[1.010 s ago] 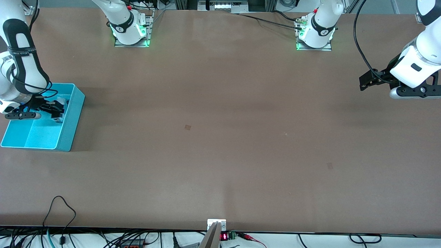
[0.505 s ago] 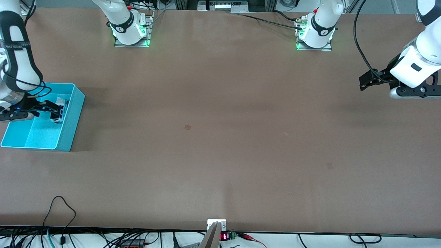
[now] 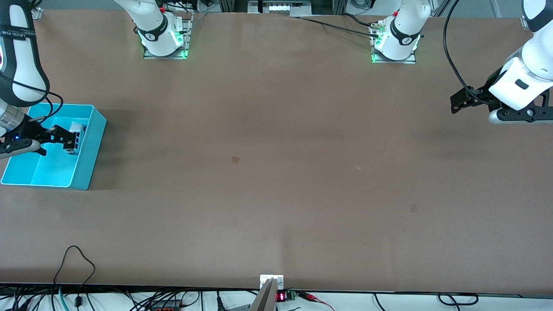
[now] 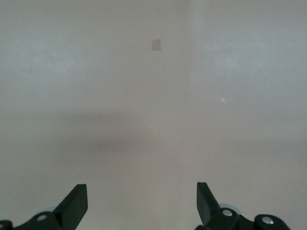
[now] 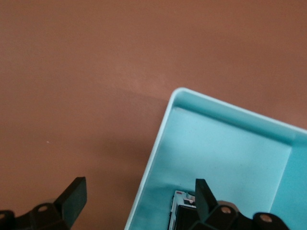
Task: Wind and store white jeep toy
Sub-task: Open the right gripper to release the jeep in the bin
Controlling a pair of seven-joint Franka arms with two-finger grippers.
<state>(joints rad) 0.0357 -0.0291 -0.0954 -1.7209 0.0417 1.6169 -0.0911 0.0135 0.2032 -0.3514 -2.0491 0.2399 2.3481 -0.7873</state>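
Observation:
The white jeep toy (image 3: 74,137) lies in the teal bin (image 3: 88,149), next to the wall that faces the middle of the table. My right gripper (image 3: 64,137) hangs open and empty over the bin, just short of the toy. In the right wrist view the toy (image 5: 183,210) shows partly, beside one of the fingers (image 5: 204,196) of the right gripper (image 5: 139,194), inside the bin's rim (image 5: 154,160). My left gripper (image 3: 458,103) waits open and empty above the table at the left arm's end. It also shows in the left wrist view (image 4: 141,196) over bare table.
The bin stands at the right arm's end of the table and has no divider inside. Two small square marks (image 3: 235,159) (image 3: 413,207) lie on the brown tabletop. Cables run along the edge nearest the front camera.
My right gripper has drawn back from the toy toward the right arm's end of the table. The toy stays in the bin. The left arm has not moved.

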